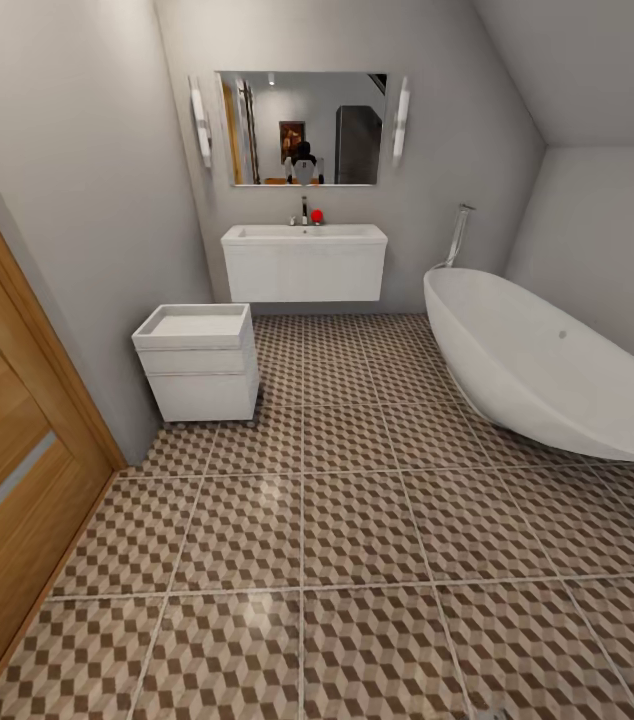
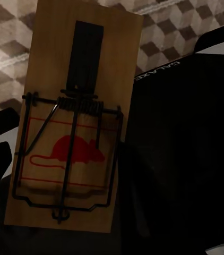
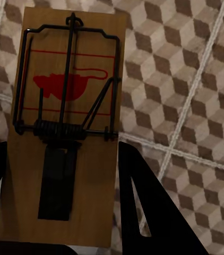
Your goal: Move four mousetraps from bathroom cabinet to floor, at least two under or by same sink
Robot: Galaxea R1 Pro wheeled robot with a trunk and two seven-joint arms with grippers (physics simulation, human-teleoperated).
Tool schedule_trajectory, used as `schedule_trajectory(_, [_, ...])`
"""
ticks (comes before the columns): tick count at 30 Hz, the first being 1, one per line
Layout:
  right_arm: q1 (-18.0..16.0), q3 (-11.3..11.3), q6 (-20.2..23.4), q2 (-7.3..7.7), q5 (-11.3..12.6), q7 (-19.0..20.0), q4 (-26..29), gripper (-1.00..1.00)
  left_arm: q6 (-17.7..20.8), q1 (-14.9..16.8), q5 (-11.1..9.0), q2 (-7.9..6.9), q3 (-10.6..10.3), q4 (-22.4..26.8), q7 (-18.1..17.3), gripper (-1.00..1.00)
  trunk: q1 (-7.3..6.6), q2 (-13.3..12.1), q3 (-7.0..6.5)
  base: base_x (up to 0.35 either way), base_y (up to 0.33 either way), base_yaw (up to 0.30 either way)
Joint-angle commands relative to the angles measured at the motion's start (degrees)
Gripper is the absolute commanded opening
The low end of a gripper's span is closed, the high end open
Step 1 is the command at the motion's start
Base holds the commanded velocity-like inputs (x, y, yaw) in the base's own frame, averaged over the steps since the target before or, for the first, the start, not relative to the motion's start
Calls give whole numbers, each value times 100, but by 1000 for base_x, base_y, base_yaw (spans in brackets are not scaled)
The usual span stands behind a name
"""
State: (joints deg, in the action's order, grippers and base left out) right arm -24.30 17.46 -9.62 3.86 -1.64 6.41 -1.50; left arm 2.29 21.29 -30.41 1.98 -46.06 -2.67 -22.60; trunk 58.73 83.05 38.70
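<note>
Over the cube-pattern bathroom floor, each gripper's clamped on a mousetrap: left gripper squeezing one mousetrap, right gripper pinching another. Sink sits on the far wall.

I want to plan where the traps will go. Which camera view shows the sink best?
The head view: the white sink with its tap hangs on the far wall under the mirror, above tiled floor. The wrist views show no sink, just a mousetrap and another mousetrap over tiles.
</note>
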Motion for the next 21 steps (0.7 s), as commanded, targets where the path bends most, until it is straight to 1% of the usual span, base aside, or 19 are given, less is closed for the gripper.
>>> schedule_trajectory(1, [-6,3,-31,1,6,29,-16,-100,20,7,-61,4,-26,-18,-34,-100,0,3,4,31,0,0])
schedule_trajectory(5, [-5,3,-31,1,6,28,-12,-100,19,7,-61,-1,-26,-21,-25,-100,0,3,4,182,0,0])
schedule_trajectory(16, [-4,3,-30,0,5,36,-15,-100,17,7,-61,-5,-26,-21,-16,-100,0,3,4,315,0,-3])
schedule_trajectory(18, [-4,3,-31,0,5,36,-15,-100,17,7,-61,-5,-26,-20,-8,-100,0,3,4,184,0,-113])
schedule_trajectory(21, [-4,3,-31,0,5,36,-16,-100,17,7,-62,-4,-26,-18,-1,-100,0,3,4,60,0,-237])
